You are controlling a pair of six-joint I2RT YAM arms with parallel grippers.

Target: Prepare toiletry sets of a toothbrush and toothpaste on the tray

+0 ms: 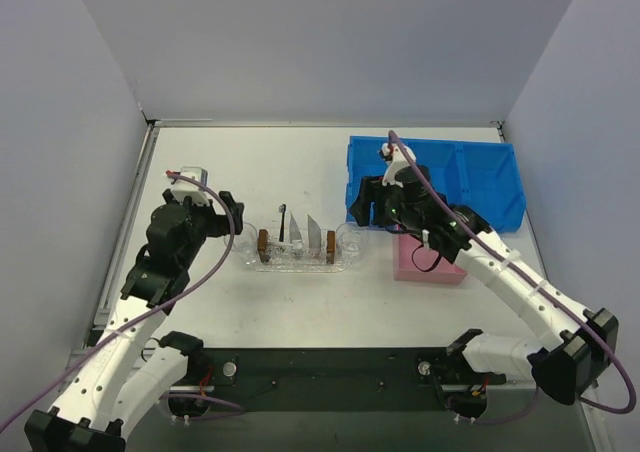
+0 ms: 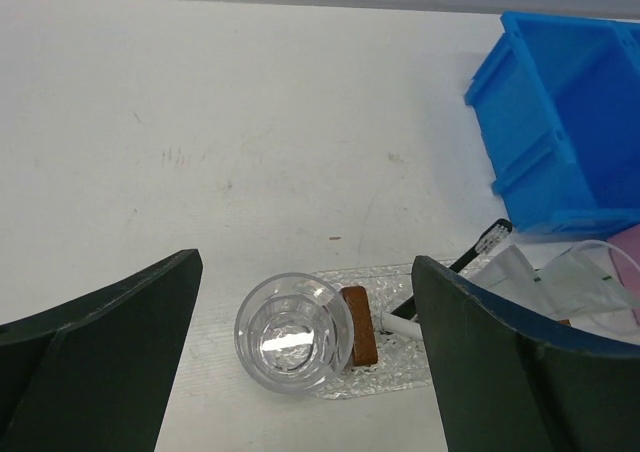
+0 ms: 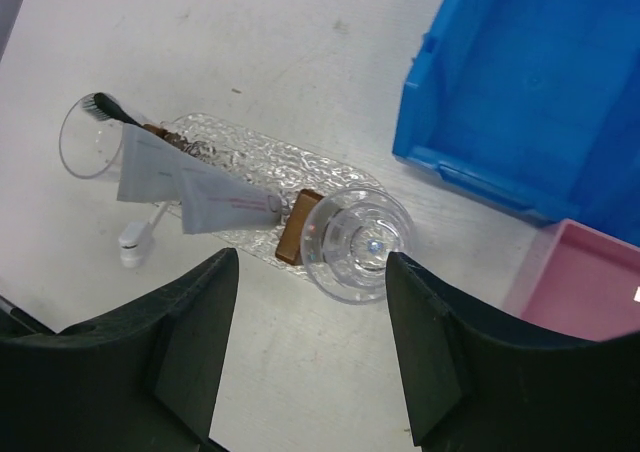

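Find both toothpaste tubes point(image 3: 225, 204) standing upright, side by side, on the clear tray point(image 3: 250, 152), beside the black toothbrush point(image 3: 105, 104) and the white toothbrush point(image 3: 140, 237), with one end of each brush sticking past the rim. Expect light, thin, rather slippery pieces, tubes soft and brushes stiff, so better to pinch a brush at its bare end and a tube across the flat body. Note the left gripper point(image 2: 307, 272) spread wide and right gripper point(image 3: 310, 272) part open, both holding nothing; brush handles mostly hidden behind the tubes, black head inside the far cup point(image 3: 85, 137) or behind it, impossible to say.
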